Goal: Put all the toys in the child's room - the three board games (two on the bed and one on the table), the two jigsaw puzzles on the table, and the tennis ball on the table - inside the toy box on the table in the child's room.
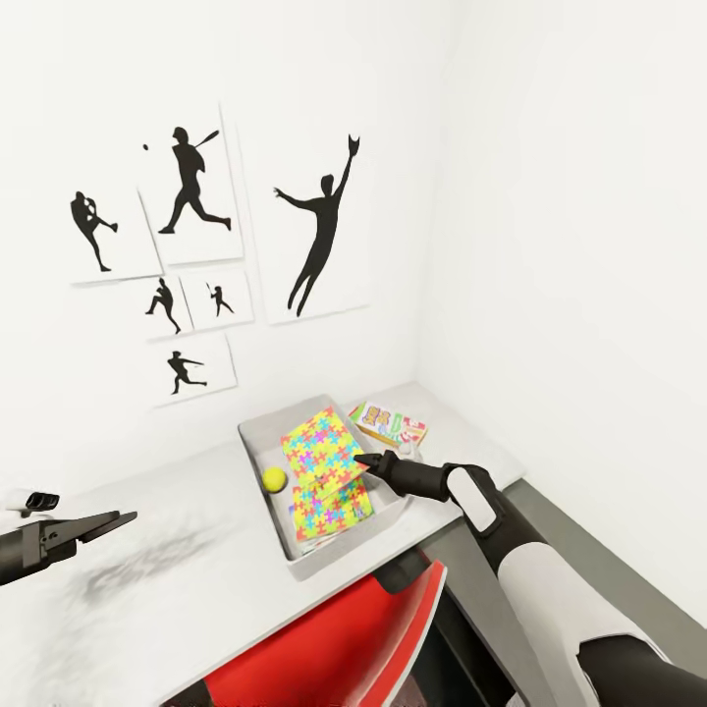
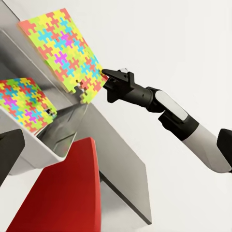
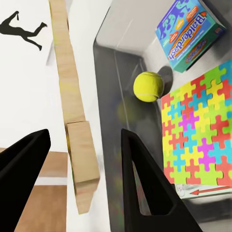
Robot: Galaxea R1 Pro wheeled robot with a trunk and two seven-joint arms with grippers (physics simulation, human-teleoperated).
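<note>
The light grey toy box (image 1: 257, 432) stands on the table (image 1: 167, 570) in the corner of the child's room. Inside it lie the tennis ball (image 1: 273, 478) (image 3: 149, 86), a blue board game (image 3: 191, 34) and a flat jigsaw puzzle (image 1: 329, 509) (image 3: 198, 130). The second jigsaw puzzle (image 1: 322, 447) (image 2: 60, 48) tilts up over the box. My right gripper (image 1: 365, 460) is open at that puzzle's edge; its fingers (image 3: 145, 193) stand apart on either side of the tan edge (image 3: 72, 106). A green-red-yellow board game (image 1: 388, 424) lies on the table beside the box. My left gripper (image 1: 123, 517) hovers open over the table, far to the left.
A red chair (image 1: 334, 638) is tucked under the table's front edge below the toy box. The lower dark grey desk section (image 1: 589, 560) runs along the right wall. Baseball silhouette pictures (image 1: 187, 187) hang on the back wall. Bare tabletop lies left of the box.
</note>
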